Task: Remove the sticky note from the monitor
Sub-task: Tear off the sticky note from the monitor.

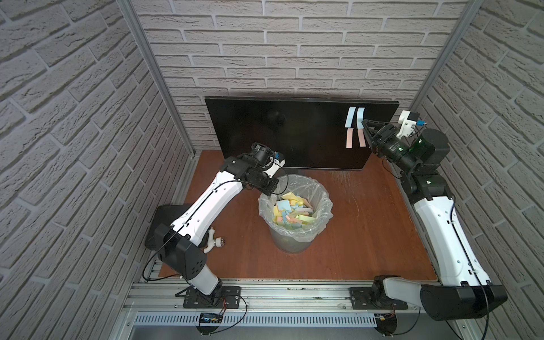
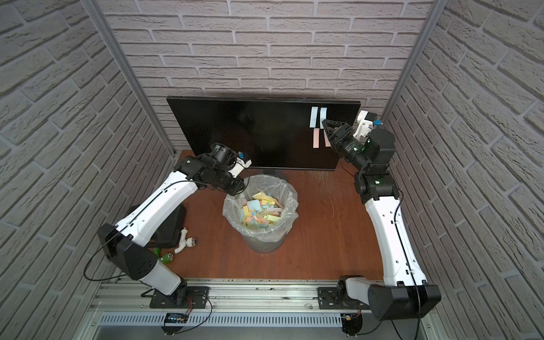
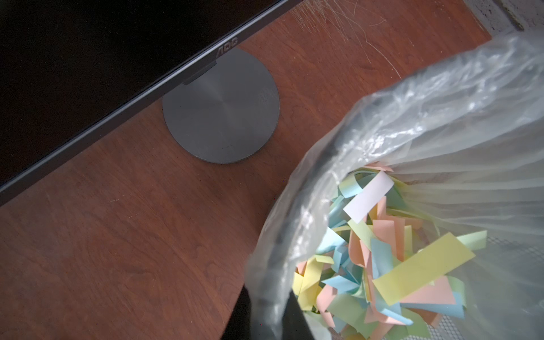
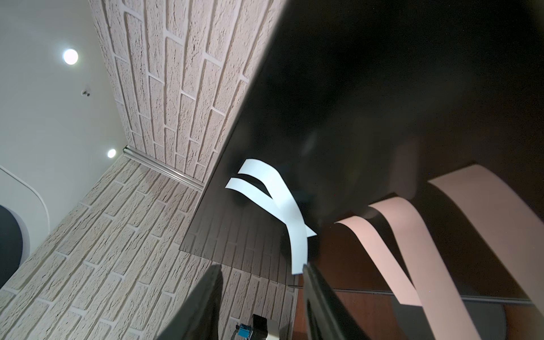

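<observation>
The monitor stands at the back, screen dark. Near its right edge hang two pale blue sticky note strips above three pink strips; whether some are mirror images I cannot tell. My right gripper is open at the screen. One of its fingertips touches the curled free end of a blue sticky note. My left gripper is shut on the bin's lined rim.
The bin in mid-table has a clear liner and holds several coloured notes. The monitor's round base sits behind it. A black slab and a white fitting lie at the left. Brick walls close in on three sides.
</observation>
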